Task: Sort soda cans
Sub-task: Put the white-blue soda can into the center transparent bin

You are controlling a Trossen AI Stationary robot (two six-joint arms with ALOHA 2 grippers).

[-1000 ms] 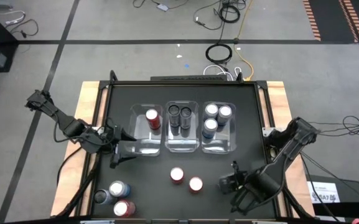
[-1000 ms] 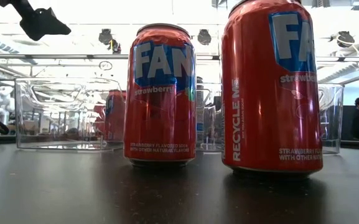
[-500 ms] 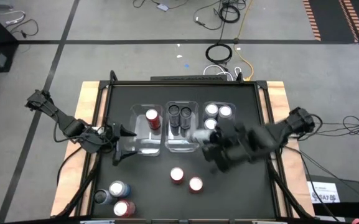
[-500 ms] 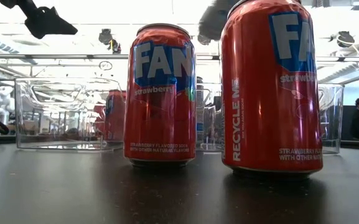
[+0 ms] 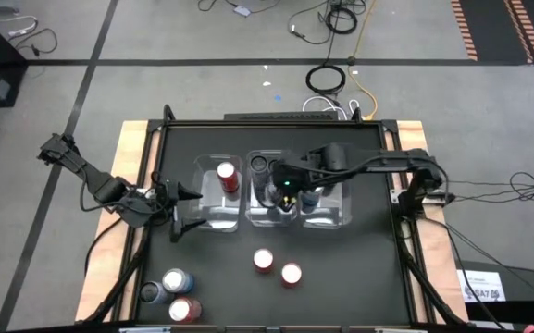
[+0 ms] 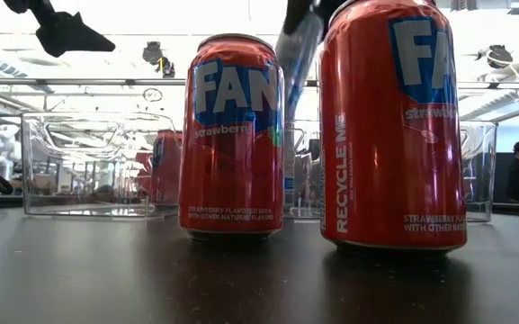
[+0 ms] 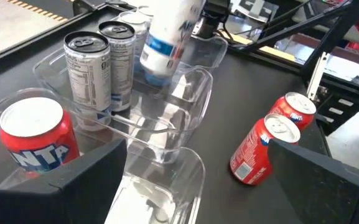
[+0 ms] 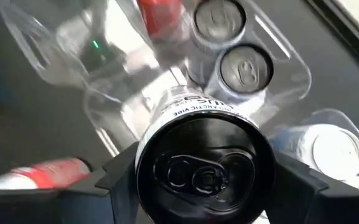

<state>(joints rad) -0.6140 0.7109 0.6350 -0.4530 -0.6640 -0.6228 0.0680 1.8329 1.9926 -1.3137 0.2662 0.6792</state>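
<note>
Soda cans sort by colour into three bins mid-table. High view: the right gripper hangs over the middle bin; the left gripper, spread wide, waits beside the left bin. Right wrist view alone shows its fingers pinching a white-and-blue can above two grey cans; it belongs, I judge, in the middle bin, lowered upright.

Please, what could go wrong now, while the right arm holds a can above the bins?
1. The right end effector carries a can tilted over the middle bin; lowered so, it may strike the two grey cans standing there.
2. It may catch the bin's wall and shift it.
3. A tilted can may slip from the grip.
</note>
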